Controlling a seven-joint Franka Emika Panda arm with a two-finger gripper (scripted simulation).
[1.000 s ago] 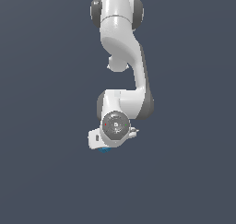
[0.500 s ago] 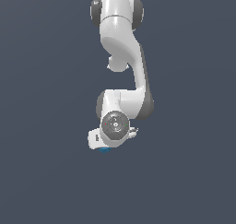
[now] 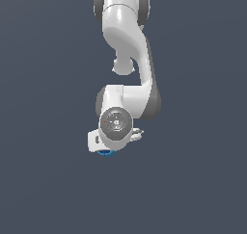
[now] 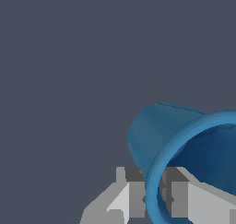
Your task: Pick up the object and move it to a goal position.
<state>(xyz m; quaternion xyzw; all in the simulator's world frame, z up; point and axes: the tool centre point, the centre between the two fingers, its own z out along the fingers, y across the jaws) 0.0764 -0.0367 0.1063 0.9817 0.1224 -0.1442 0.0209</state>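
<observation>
Cup rim pinched between the fingers

The blue cup [image 4: 161,135] was held by its rim wall in the nearly closed gripper [image 4: 155,195], tipped sideways, tucked right beneath the hand in the exterior view.

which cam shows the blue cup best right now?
Wrist view. The blue cup fills the lower right of the frame there: outer wall, rim and dark hollow inside all show, with the gripper fingers either side of its rim. In the exterior view only a blue sliver peeks out beneath the gripper; the arm hides the rest.
</observation>
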